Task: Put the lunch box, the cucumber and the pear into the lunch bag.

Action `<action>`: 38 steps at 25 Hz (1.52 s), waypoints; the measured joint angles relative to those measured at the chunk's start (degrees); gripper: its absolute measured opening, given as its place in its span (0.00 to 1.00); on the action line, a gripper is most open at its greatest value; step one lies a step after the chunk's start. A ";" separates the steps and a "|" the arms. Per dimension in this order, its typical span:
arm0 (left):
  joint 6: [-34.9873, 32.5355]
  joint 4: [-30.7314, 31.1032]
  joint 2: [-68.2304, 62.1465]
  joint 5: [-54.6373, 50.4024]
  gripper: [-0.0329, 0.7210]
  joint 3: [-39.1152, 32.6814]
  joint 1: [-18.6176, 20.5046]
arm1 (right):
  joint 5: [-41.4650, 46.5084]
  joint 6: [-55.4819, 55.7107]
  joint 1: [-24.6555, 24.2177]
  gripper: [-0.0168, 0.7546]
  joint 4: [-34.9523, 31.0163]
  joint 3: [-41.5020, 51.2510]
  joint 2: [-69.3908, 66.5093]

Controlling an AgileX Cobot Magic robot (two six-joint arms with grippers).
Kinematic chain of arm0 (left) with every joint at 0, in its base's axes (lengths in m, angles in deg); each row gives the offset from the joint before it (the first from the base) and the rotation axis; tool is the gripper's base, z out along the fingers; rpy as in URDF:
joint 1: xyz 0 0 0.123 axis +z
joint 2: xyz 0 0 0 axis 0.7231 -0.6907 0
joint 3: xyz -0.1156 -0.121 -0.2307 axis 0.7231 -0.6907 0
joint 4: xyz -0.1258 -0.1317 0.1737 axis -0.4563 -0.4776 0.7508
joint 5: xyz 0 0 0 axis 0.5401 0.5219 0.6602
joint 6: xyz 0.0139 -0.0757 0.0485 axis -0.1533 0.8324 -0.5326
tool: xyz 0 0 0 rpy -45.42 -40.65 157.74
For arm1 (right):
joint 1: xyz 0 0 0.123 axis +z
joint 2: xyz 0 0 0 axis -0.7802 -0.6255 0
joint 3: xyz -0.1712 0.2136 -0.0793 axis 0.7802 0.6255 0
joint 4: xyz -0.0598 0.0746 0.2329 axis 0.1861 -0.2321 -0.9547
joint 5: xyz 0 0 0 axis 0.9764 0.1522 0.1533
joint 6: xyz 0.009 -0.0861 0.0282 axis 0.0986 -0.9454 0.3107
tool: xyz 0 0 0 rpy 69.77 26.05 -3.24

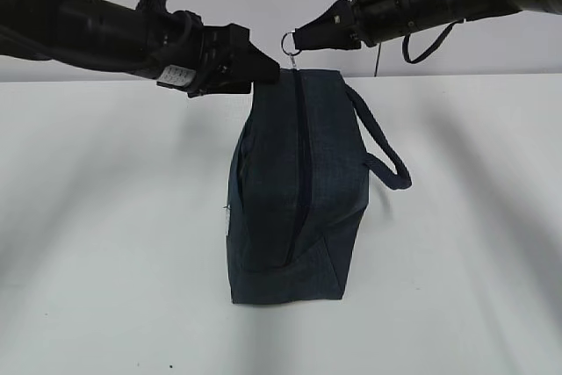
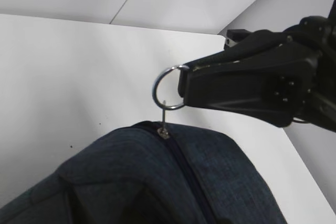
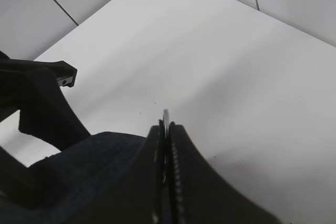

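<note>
At the middle of the white table [image 1: 105, 217] the lunch bag [image 1: 294, 191] stands up on one end, zipper line running top to bottom down the face toward me, loop handle [image 1: 382, 151] hanging off its right side. My right gripper [image 1: 303, 39] is clamped flat on the metal ring pull [image 2: 167, 87], which sits at the very top of the bag, so the track I have to open falls straight below that hand along the bag's long axis. My left gripper [image 1: 263, 72] is closing on the top left corner of the fabric, as far as the exterior view shows; its wrist camera doesn't show its own fingers. I judge the bag is still zipped shut. Lunch box, cucumber and pear are in none of my views. Nothing blocks the zipper's path, though the two grippers crowd each other closely up top.
</note>
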 joint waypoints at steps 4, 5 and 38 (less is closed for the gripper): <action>0.00 0.19 -0.22 -0.04 0.14 0.07 -0.10 | 0.03 0.35 -0.11 0.03 1.89 0.00 0.00; -0.04 0.33 -0.22 -0.23 0.10 0.07 -0.16 | 0.03 0.49 -0.11 0.03 2.29 0.00 0.00; -5.43 1.08 3.67 -6.45 0.06 0.37 -0.11 | -1.63 3.16 -3.30 0.08 3.06 -3.24 -7.32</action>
